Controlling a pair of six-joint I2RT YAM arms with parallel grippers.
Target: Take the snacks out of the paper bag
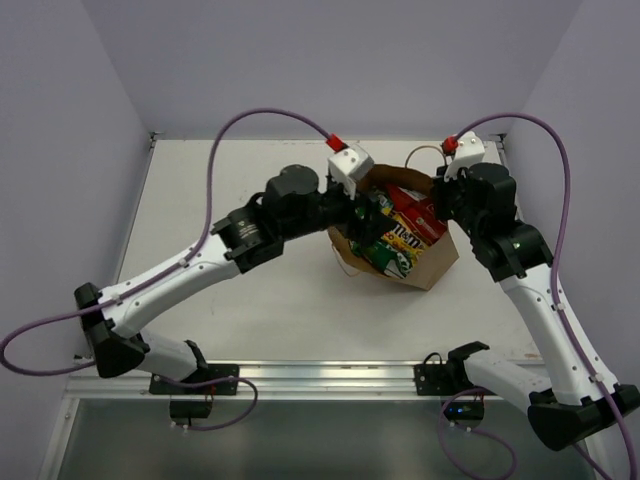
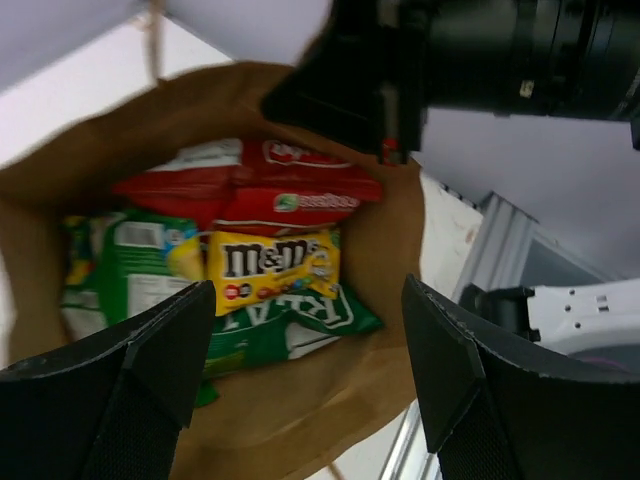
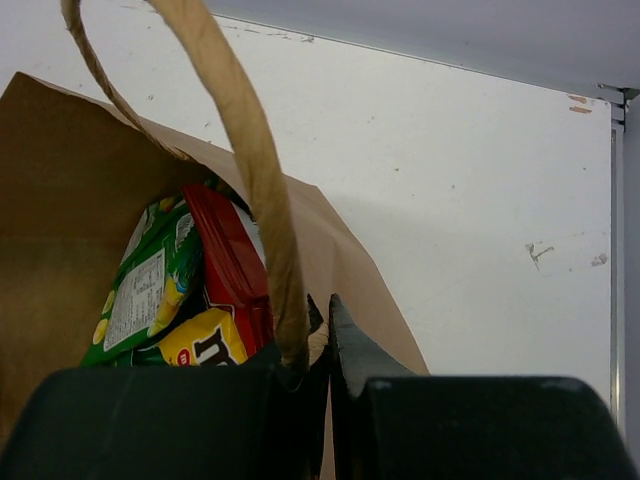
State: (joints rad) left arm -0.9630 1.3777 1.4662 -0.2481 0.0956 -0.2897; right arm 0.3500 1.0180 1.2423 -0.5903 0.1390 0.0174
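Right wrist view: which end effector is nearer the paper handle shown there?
Right. The right end effector is shut on the handle; the left end effector hangs open at the paper bag's mouth, facing the snacks.

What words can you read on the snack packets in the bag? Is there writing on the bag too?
"m&m's": on the small yellow packet.
Red packet: white and green logos, too blurred to read.
Green packet: white label, print too small to read.
Green-white packet: big white letters, partly covered, not readable.
Paper bag: no words seen.
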